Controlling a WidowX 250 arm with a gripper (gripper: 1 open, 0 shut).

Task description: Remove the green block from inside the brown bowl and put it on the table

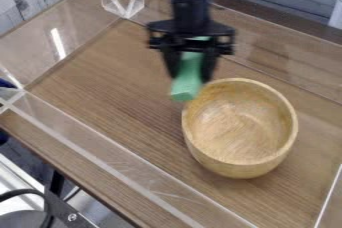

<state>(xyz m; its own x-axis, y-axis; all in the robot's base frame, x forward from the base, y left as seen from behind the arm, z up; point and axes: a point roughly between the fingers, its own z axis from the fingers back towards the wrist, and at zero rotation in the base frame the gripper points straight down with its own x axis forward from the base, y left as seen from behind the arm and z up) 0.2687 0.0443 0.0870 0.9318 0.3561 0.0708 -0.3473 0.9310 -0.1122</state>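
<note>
The green block hangs tilted in my gripper, whose black fingers are shut on its upper part. Its lower end is just above the table, left of the brown bowl and outside its rim. The round wooden bowl stands at the right front with nothing in it. The gripper points straight down from the black arm above.
Clear acrylic walls edge the tabletop on the left, front and back. A clear acrylic bracket stands at the back left corner. Bare wood lies left of the block.
</note>
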